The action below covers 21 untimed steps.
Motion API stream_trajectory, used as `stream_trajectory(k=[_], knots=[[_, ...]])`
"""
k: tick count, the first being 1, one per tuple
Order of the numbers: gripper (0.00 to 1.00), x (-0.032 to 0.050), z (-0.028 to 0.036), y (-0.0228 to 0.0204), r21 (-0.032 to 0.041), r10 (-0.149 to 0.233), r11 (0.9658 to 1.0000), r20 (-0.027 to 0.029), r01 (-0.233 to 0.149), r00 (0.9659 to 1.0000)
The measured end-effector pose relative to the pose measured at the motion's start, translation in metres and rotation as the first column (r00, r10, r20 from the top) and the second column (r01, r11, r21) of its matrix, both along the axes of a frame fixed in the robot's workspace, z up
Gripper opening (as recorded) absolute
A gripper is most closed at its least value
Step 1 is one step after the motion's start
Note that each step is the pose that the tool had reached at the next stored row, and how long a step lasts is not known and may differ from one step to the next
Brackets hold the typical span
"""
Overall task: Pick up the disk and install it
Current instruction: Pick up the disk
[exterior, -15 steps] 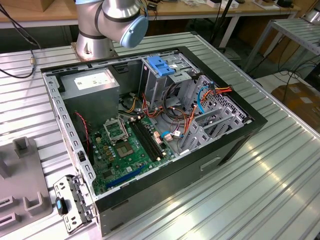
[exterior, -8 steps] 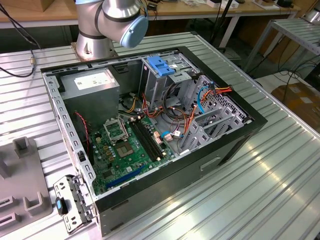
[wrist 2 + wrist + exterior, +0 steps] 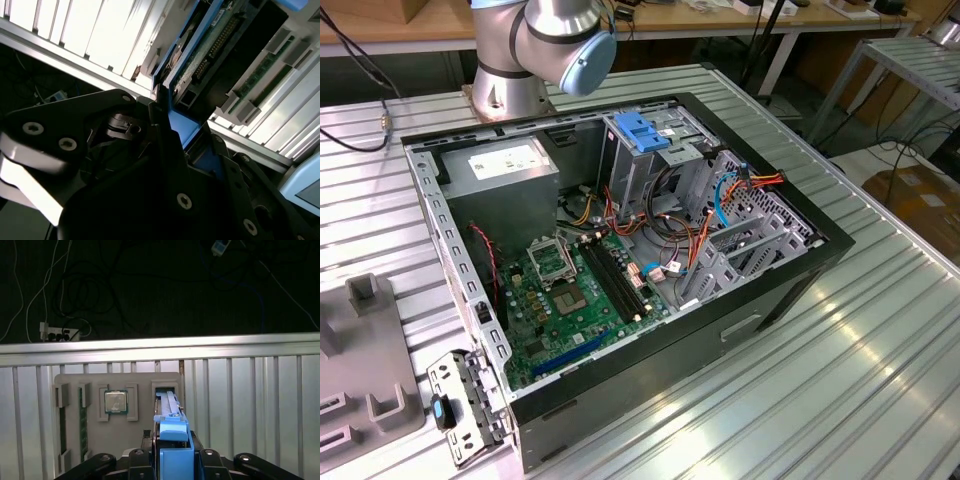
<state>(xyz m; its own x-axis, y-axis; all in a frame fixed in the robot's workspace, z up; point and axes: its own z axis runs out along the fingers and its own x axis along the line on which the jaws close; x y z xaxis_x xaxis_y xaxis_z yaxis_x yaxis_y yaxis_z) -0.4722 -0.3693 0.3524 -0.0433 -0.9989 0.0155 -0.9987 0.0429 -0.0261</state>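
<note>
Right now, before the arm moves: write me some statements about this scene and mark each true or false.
1. The disk is at the gray tray, by the gripper. True.
2. A processor chip lies in that tray. True.
3. The computer case is closed. False: it is open, its circuit board showing.
4. The disk is mounted inside the case. False: it is outside, at the tray.
</note>
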Motion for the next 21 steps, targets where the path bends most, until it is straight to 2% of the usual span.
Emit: stream_trajectory(k=[9, 21], knots=[[0.37, 0.0000, 0.0113, 0.0000, 0.0000, 0.000, 1.0000, -0.0001, 0.000, 1.0000], [0.37, 0.0000, 0.0224, 0.0000, 0.0000, 0.000, 1.0000, 0.0000, 0.000, 1.0000]])
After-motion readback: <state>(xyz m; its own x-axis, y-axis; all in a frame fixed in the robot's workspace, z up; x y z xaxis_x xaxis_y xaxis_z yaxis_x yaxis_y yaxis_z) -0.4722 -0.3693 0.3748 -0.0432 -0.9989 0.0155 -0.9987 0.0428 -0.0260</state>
